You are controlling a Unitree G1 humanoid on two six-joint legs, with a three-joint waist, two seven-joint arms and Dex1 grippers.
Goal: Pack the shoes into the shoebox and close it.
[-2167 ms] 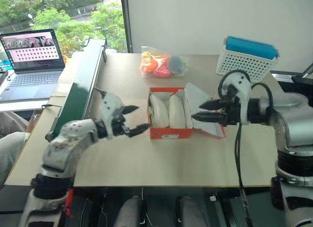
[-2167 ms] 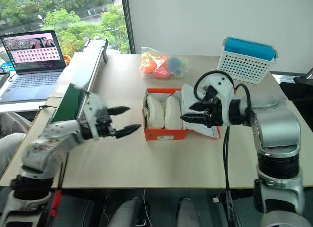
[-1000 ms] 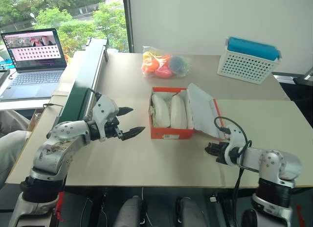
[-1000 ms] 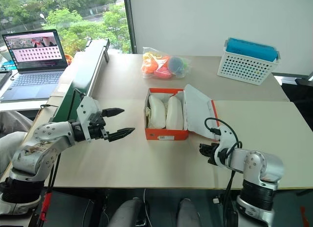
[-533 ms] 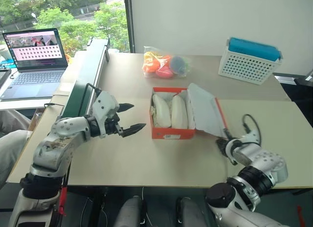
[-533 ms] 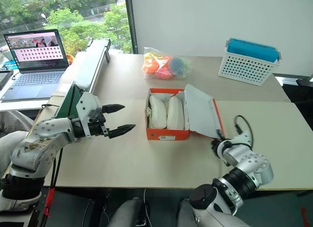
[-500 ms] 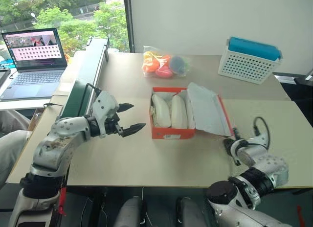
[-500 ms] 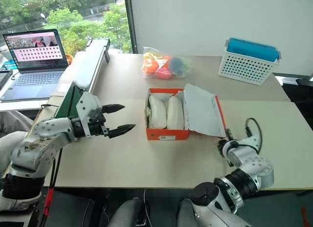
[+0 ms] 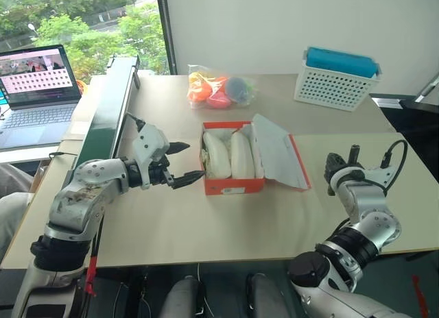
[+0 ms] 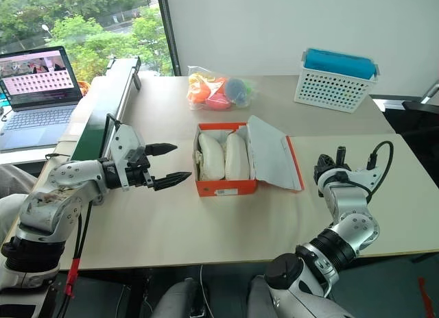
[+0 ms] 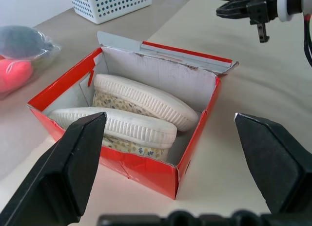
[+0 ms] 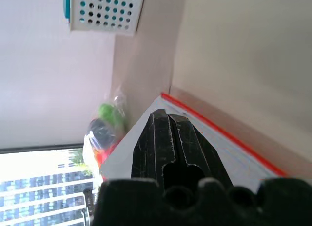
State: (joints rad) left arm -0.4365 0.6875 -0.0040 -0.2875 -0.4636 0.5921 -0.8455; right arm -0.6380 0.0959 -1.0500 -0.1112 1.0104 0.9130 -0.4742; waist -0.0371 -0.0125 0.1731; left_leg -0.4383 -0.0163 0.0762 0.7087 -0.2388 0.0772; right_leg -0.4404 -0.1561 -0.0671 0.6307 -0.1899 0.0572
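The red-orange shoebox (image 9: 232, 187) stands open in the middle of the table. Its lid (image 9: 274, 153) leans out to the right, white inside facing up. Two cream shoes (image 9: 217, 155) (image 9: 241, 153) lie side by side inside the box, soles up in the left wrist view (image 11: 141, 94). My left gripper (image 9: 194, 160) hovers open just left of the box, fingers pointing at it, holding nothing. My right gripper (image 9: 333, 166) is shut and empty, raised off the table to the right of the lid's edge, and it appears beyond the box in the left wrist view (image 11: 222, 11).
A clear bag of colourful toys (image 9: 216, 90) lies behind the box. A white perforated basket (image 9: 333, 81) with a blue top stands at the back right. A long green and white rail (image 9: 110, 105) runs along the table's left edge, with a laptop (image 9: 31, 92) beyond it.
My right gripper has come down from above the box's lid, moved right, and rolled at the wrist, closing. The left gripper has held still. The camera has shifted slightly.
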